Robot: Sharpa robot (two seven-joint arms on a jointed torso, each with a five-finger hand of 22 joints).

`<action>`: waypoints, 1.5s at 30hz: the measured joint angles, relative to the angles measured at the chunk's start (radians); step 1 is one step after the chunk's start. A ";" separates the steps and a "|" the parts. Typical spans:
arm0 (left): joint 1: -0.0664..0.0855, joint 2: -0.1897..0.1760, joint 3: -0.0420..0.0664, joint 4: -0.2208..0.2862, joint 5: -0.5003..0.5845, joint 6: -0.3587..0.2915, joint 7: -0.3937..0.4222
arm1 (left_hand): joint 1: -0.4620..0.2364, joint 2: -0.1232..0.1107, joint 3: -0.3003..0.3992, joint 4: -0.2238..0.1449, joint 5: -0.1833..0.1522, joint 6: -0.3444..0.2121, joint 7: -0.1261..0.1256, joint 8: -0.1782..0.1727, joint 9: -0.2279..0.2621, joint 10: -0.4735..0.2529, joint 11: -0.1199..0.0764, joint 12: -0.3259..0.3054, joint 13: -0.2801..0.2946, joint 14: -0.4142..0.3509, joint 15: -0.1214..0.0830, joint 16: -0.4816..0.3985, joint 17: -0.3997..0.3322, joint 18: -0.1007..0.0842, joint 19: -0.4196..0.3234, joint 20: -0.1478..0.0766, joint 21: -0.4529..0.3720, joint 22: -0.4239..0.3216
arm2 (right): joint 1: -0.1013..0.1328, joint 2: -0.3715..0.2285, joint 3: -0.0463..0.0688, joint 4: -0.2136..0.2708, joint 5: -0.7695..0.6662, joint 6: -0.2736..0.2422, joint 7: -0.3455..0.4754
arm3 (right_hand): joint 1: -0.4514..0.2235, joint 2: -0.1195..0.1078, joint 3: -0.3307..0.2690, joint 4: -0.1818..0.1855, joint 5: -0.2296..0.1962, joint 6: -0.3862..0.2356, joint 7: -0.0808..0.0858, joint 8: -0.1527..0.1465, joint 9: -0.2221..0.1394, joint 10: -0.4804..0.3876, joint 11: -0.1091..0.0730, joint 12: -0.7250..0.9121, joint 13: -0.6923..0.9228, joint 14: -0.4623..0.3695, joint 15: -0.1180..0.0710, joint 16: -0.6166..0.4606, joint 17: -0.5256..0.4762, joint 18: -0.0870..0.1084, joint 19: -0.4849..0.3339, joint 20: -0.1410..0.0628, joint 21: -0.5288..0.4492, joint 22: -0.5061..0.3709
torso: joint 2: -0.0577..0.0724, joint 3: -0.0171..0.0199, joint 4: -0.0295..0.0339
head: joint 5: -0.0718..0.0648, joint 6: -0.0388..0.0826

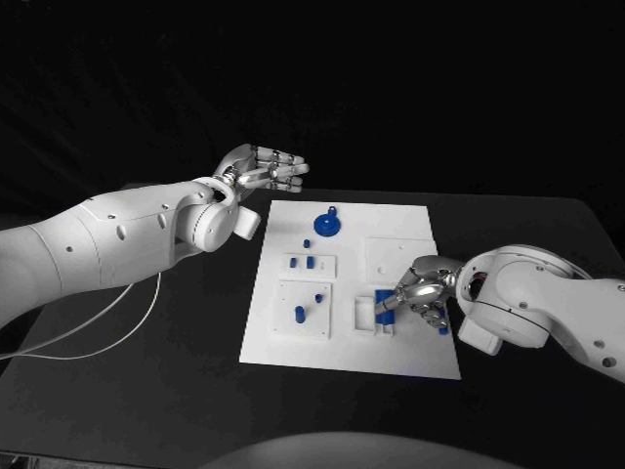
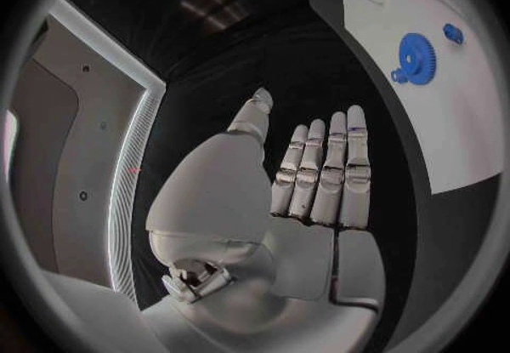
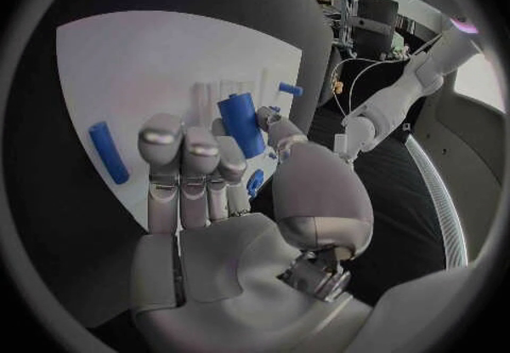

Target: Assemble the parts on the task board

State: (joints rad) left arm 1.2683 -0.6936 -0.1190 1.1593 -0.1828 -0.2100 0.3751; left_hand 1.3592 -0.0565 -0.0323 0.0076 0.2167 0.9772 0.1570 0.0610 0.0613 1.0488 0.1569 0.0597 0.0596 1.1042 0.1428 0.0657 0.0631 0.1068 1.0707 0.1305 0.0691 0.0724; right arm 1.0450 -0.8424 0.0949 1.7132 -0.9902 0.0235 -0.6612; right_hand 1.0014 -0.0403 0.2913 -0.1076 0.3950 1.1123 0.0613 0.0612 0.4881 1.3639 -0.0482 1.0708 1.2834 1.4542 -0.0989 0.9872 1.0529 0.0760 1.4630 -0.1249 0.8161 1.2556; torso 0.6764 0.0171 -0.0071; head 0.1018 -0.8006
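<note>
The white task board (image 1: pixel 411 352) lies in the middle of the black table. My right hand (image 1: pixel 426 286) hovers over its right middle and pinches a blue cylinder (image 3: pixel 242 123) between thumb and fingers, lying level above a white block (image 1: pixel 376 315) on the board. A blue peg (image 3: pixel 109 151) lies flat on the board beside that hand. My left hand (image 1: pixel 261 171) is raised off the board's far left corner, fingers (image 2: pixel 330 174) straight and side by side, holding nothing. A blue gear (image 1: pixel 328 225) lies at the far end of the board.
Small blue pieces sit in white blocks on the board's left half (image 1: pixel 306 261) (image 1: pixel 302 313). A thin white cable (image 1: pixel 102 332) trails over the table under my left arm. Bare black table surrounds the board.
</note>
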 measured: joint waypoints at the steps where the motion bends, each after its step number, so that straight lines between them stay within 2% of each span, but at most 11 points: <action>1: 0.000 0.000 0.000 0.000 0.000 0.001 0.000 | 0.000 0.000 0.000 0.000 0.000 0.000 0.000 0.000 0.000 0.000 0.000 0.000 0.000 0.000 0.000 0.000 0.000 0.000 0.000 0.000 0.000 0.000 | 0.000 0.003 -0.001 -0.002 -0.002 0.005 0.000 | 0.000 0.000 -0.002 0.002 0.000 0.001 0.001 0.000 0.000 0.000 0.000 0.000 -0.001 -0.002 -0.002 0.000 0.000 0.000 0.000 0.000 0.000 0.000 | 0.000 0.0002 0.0001 | 0.000 -0.001; 6: 0.000 0.002 0.000 -0.002 0.000 0.004 -0.001 | 0.000 0.000 -0.004 -0.004 0.000 0.000 0.000 0.000 0.000 0.000 0.000 0.000 0.000 0.000 0.000 0.000 0.000 0.000 0.000 0.000 0.000 0.000 | 0.001 0.015 -0.003 -0.012 -0.011 0.023 -0.001 | -0.005 0.005 0.000 0.011 0.000 0.001 0.001 0.000 0.001 0.000 0.000 -0.002 -0.004 -0.003 -0.003 0.000 0.000 0.000 0.000 0.000 0.000 0.000 | 0.000 0.0007 0.0000 | 0.000 0.000; 10: 0.000 0.003 0.000 -0.002 0.000 0.007 -0.002 | 0.000 0.000 -0.004 -0.004 0.000 0.000 0.000 0.000 0.000 0.000 0.000 0.000 0.000 0.000 0.000 0.000 0.000 0.000 0.000 0.000 0.000 0.000 | 0.001 0.024 -0.013 -0.021 -0.015 0.038 -0.003 | -0.005 0.005 0.000 0.011 0.000 0.001 0.001 0.000 0.001 0.000 0.000 -0.005 -0.006 -0.004 -0.003 0.000 0.000 0.000 0.000 0.000 -0.004 0.000 | 0.000 0.0007 0.0000 | 0.001 0.000; 14: 0.000 0.003 -0.001 -0.003 0.000 0.009 -0.003 | -0.004 0.004 -0.004 -0.004 0.000 0.000 0.000 0.000 0.000 0.000 0.000 0.000 0.000 0.000 0.000 0.000 0.000 0.000 0.000 0.000 0.000 0.000 | 0.003 0.031 -0.018 -0.026 -0.016 0.048 -0.003 | -0.005 0.005 -0.003 0.014 0.000 0.005 0.004 0.000 0.001 0.003 0.003 -0.011 -0.007 -0.004 -0.003 0.000 0.000 0.000 0.000 0.000 -0.007 0.000 | 0.000 0.0007 0.0000 | 0.004 -0.003; 22: 0.000 0.003 -0.001 -0.004 0.000 0.012 -0.005 | -0.004 0.004 -0.004 -0.004 0.000 0.000 0.000 0.000 0.000 0.000 0.000 0.000 0.000 0.000 0.000 0.000 0.000 0.000 0.000 0.000 0.000 0.000 | 0.004 0.037 -0.021 -0.034 -0.016 0.055 -0.005 | -0.024 -0.005 -0.007 0.035 -0.017 0.014 0.006 0.005 -0.008 0.003 0.003 -0.011 -0.008 -0.003 -0.003 0.000 0.003 0.000 0.000 0.000 -0.011 0.000 | 0.000 0.0006 -0.0002 | 0.003 -0.002; 27: 0.000 0.005 -0.002 -0.005 0.000 0.013 -0.006 | -0.004 0.004 -0.004 -0.004 0.000 0.000 0.000 0.000 0.000 0.000 0.000 0.000 0.000 0.000 0.000 0.000 0.000 0.000 0.000 0.000 0.000 0.000 | 0.004 0.043 -0.023 -0.037 -0.015 0.054 -0.006 | -0.039 -0.018 -0.006 0.064 -0.065 0.021 0.000 0.007 -0.013 0.003 0.003 -0.011 -0.009 -0.003 -0.003 0.000 0.004 0.000 0.000 0.000 -0.011 0.002 | 0.000 0.0002 -0.0003 | 0.004 -0.005; 30: 0.000 0.005 -0.002 -0.005 0.000 0.014 -0.007 | -0.004 0.004 -0.004 -0.004 0.000 0.000 0.000 0.000 0.000 0.000 0.000 0.000 0.000 0.000 0.000 0.000 0.000 0.000 0.000 0.000 0.000 0.000 | 0.003 0.048 -0.024 -0.038 -0.015 0.052 -0.006 | -0.045 -0.024 -0.005 0.099 -0.136 0.061 -0.025 0.004 -0.018 -0.005 -0.004 -0.011 -0.010 -0.004 -0.003 0.000 0.006 0.000 0.000 0.000 -0.011 0.003 | 0.000 0.0001 -0.0003 | 0.006 -0.004; 36: 0.000 0.005 -0.002 -0.007 0.000 0.015 -0.008 | -0.004 0.004 -0.004 -0.004 0.000 0.000 0.000 0.000 0.000 0.000 0.000 0.000 0.000 0.000 0.000 0.000 0.000 0.000 0.000 0.000 0.000 0.000 | 0.002 0.052 -0.024 -0.040 -0.015 0.041 -0.005 | -0.041 -0.044 0.003 0.163 -0.233 0.074 -0.029 0.004 -0.003 0.000 0.000 -0.011 -0.010 -0.003 -0.003 0.000 0.009 0.000 0.000 0.000 -0.011 0.005 | 0.000 0.0001 -0.0004 | 0.006 -0.002; 40: 0.000 0.005 -0.002 -0.008 0.000 0.016 -0.009 | -0.004 0.004 -0.004 -0.004 0.000 0.000 0.000 0.000 0.000 0.000 0.000 0.000 0.000 0.000 0.000 0.000 0.000 0.000 0.000 0.000 0.000 0.000 | 0.002 0.056 -0.025 -0.040 -0.015 0.033 -0.005 | -0.036 -0.070 0.012 0.207 -0.261 0.079 -0.033 0.005 -0.002 0.000 0.000 -0.011 -0.011 -0.004 -0.003 0.000 0.010 0.000 0.000 0.000 -0.011 0.008 | 0.000 0.0001 -0.0007 | 0.008 0.000; 45: 0.000 0.004 -0.003 -0.008 0.000 0.017 -0.011 | -0.004 0.004 -0.004 -0.004 0.000 0.000 0.000 0.000 0.000 0.000 0.000 0.000 0.000 0.000 0.000 0.000 0.000 0.000 0.000 0.000 0.000 0.000 | 0.002 0.059 -0.025 -0.040 -0.015 0.022 -0.004 | -0.039 -0.085 0.025 0.257 -0.315 0.079 -0.032 0.005 0.003 0.000 0.000 -0.011 -0.011 -0.003 -0.003 0.000 0.011 0.000 0.000 0.000 -0.011 0.008 | 0.000 0.0001 -0.0012 | 0.011 0.000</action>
State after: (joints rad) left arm 1.2683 -0.6900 -0.1221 1.1509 -0.1828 -0.1932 0.3645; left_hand 1.3552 -0.0526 -0.0364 0.0036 0.2165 0.9771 0.1571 0.0610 0.0610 1.0488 0.1569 0.0596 0.0597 1.1042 0.1428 0.0657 0.0632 0.1065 1.0706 0.1306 0.0691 0.0722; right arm 1.0468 -0.7831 0.0702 1.6735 -1.0052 0.0458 -0.6655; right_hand 0.9624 -0.1250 0.3166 0.1498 0.0801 1.1909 0.0293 0.0666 0.4913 1.3635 -0.0482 1.0600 1.2720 1.4507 -0.1018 0.9872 1.0640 0.0763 1.4630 -0.1249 0.8048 1.2633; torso 0.6763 0.0172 -0.0083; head 0.1127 -0.8004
